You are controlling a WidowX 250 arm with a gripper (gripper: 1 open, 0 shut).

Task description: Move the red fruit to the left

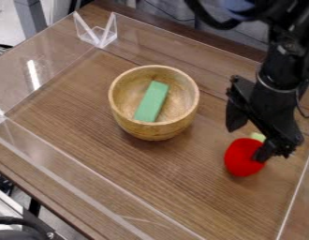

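The red fruit lies on the wooden table at the right, near the clear side wall, its pale green top turned up toward the gripper. The black gripper hangs just above and slightly behind it. The jaws stand open, one finger to the fruit's upper left and the other down by its right side. Nothing is held between them. Part of the fruit's top right is hidden by the gripper.
A wooden bowl holding a flat green block sits left of the fruit, mid-table. Clear acrylic walls ring the table. A small clear plastic stand is at the back left.
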